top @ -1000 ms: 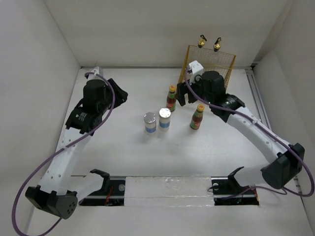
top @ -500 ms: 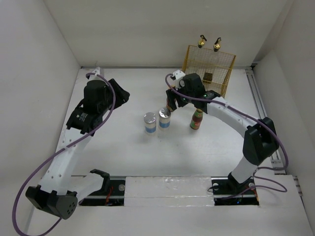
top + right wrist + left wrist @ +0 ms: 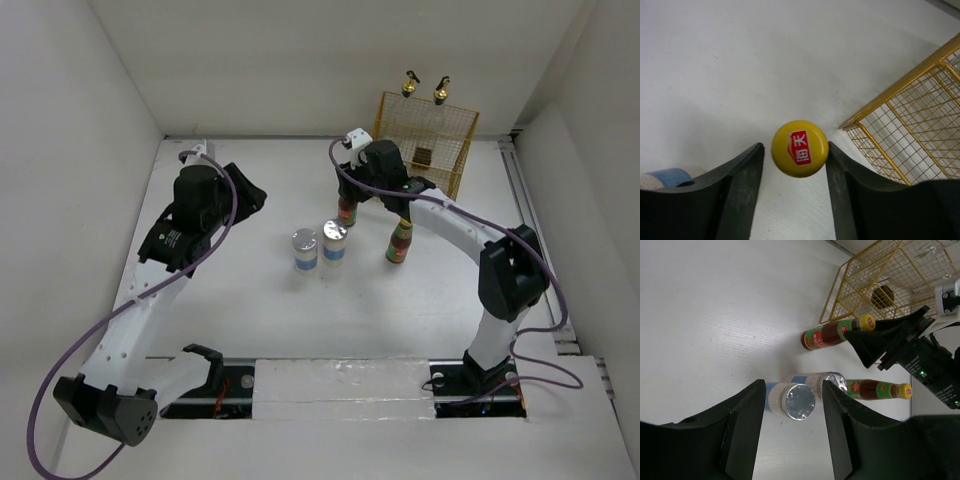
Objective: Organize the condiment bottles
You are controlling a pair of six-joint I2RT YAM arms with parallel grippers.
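A: Since the earlier view the right arm has been swung away from the yellow wire rack (image 3: pixel 425 135) toward 9 o'clock and brought down over the farther red bottle (image 3: pixel 347 210). Nothing else on the desk (image 3: pixel 250 310) is seen displaced.

B: And the grip?

A: The right fingers (image 3: pixel 740 190) are held apart, straddling the yellow cap (image 3: pixel 800 148). One finger appears to be at the cap's edge, while a sliver of desk is seen on the other side, so no clamp is shown yet. The left fingers (image 3: pixel 740 425) are also apart and empty, held high to the left of the two silver-lidded cylinders (image 3: pixel 305 250).

B: What could be spoiled from here?

A: The cap is not quite centred. If the fingers are closed as they stand, the bottle is likely to be pushed by one finger first and tipped, probably toward the cylinders at its 7 o'clock. The cap is round and glossy, so a shallow pinch may be lost during a lift. The second red bottle (image 3: pixel 400 242), at 4 o'clock and partly under the right arm, could be knocked when the arm is moved. The rack's front edge lies near, at 2 o'clock, so a low carry could be caught on the wire.
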